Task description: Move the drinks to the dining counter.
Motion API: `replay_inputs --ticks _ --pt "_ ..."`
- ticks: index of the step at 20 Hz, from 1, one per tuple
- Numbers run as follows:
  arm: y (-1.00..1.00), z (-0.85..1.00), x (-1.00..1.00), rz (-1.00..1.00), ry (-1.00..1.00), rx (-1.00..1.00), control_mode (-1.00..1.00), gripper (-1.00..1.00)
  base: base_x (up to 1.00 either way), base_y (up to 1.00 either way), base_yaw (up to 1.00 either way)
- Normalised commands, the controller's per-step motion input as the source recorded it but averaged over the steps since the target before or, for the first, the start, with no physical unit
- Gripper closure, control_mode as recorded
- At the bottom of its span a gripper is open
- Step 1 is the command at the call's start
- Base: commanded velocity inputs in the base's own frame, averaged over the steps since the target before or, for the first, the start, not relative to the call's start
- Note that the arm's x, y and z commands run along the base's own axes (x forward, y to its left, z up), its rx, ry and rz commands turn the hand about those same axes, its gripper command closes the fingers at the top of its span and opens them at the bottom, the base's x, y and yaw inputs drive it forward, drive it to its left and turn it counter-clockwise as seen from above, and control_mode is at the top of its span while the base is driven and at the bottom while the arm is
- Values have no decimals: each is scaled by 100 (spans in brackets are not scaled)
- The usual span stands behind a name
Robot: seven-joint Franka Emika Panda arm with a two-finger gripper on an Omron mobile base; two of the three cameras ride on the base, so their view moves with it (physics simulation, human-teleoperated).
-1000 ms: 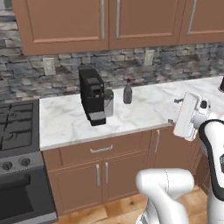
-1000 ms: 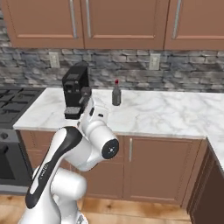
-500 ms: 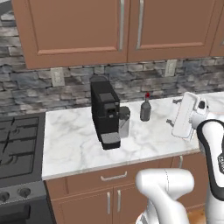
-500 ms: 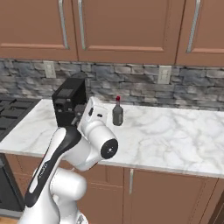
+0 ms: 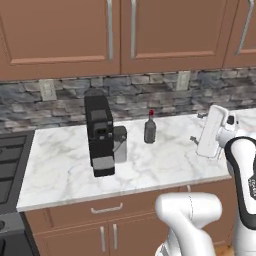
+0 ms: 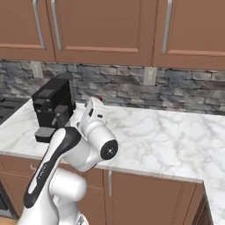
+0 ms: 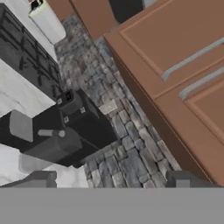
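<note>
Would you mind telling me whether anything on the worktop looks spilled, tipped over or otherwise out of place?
Nothing stands out. The squat grey bottle with its red cap stands upright on the marble worktop, just right of the black coffee machine, which also sits square. No spill shows on the marble.

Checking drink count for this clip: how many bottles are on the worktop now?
1: a squat grey bottle with a red cap stands on the white marble worktop, just right of the black coffee machine. Others may be outside the views.
</note>
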Motion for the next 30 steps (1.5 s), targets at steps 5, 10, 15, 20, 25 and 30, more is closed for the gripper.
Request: replay_inputs --ticks 5,10,15,20,25,30 --pt "0 0 0 0 0 0 100 -100 48 -28 29" --pt "0 0 0 0 0 0 100 -100 72 0 35" --pt "0 0 0 0 0 0 100 -100 78 0 30" --pt "0 0 0 0 0 0 100 -100 39 0 11" --pt "0 0 0 0 0 0 100 -100 2 0 5" --pt "0 0 1 2 0 0 -100 -100 0 0 1"
